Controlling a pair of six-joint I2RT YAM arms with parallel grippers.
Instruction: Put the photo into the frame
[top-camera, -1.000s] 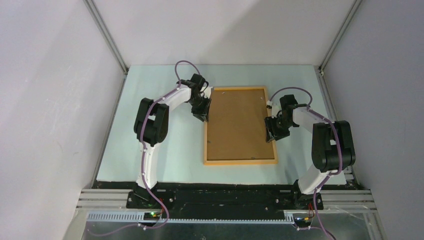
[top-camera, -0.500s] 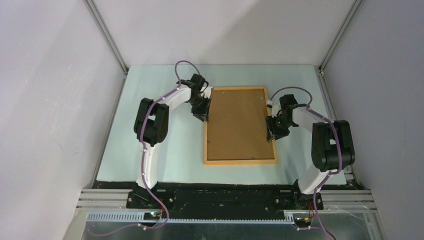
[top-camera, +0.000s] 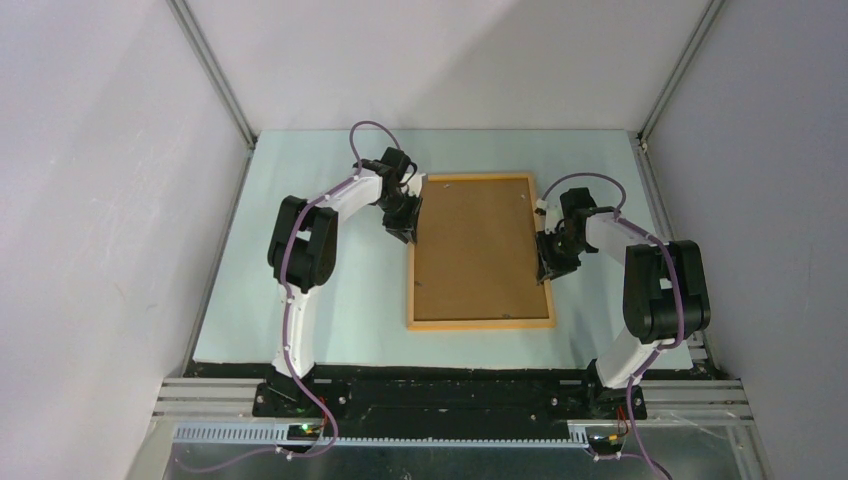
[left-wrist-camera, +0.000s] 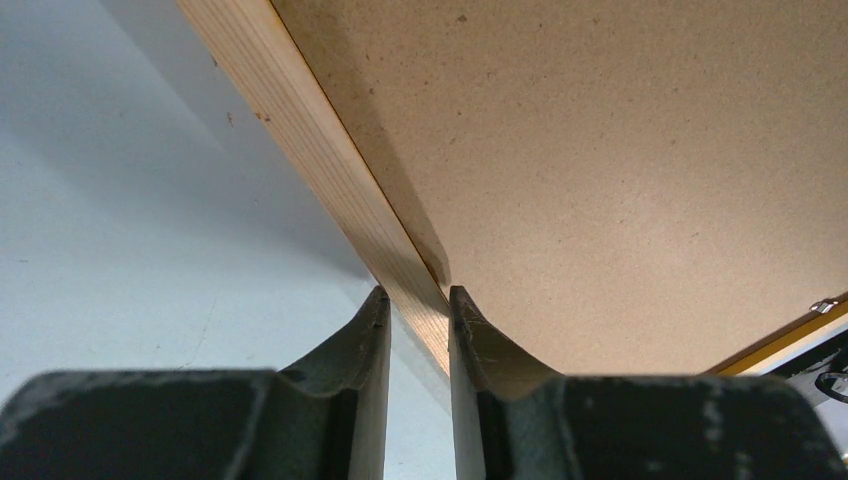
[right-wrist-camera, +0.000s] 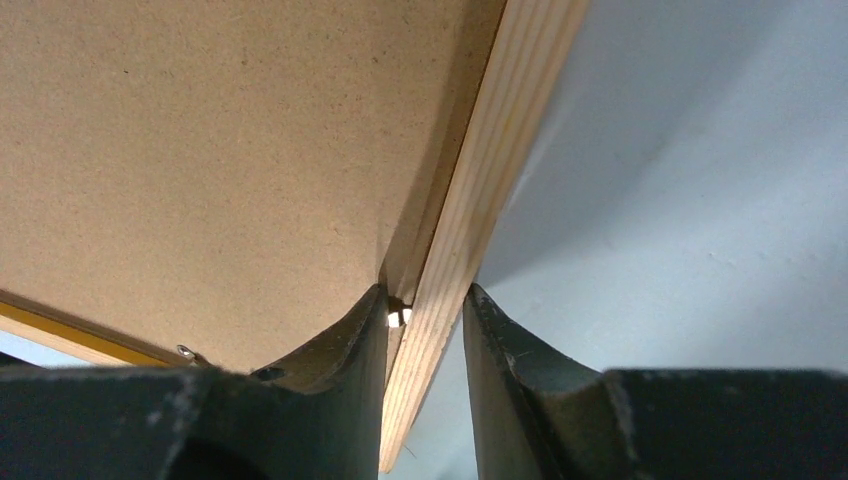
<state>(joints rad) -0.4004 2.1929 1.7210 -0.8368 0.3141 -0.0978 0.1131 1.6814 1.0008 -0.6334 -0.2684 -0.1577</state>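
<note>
Frame on the table, nearer the far edge, a pincer on each long rail.
The table (top-camera: 251, 187) carries the frame (top-camera: 480, 323), backing board (top-camera: 475, 245) uppermost; no photo shows. It looks light, stiff and thin-railed, so grip the rails gently. My left pincer (left-wrist-camera: 418, 300) clenches the left rail. My right pincer (right-wrist-camera: 427, 300) straddles the right rail; I cannot tell whether it grips.

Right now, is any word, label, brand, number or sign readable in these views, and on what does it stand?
None: no text can be read in any view.
The frame, the brown backing board and the table are plain.
The left tool and the right tool show no markings.
</note>
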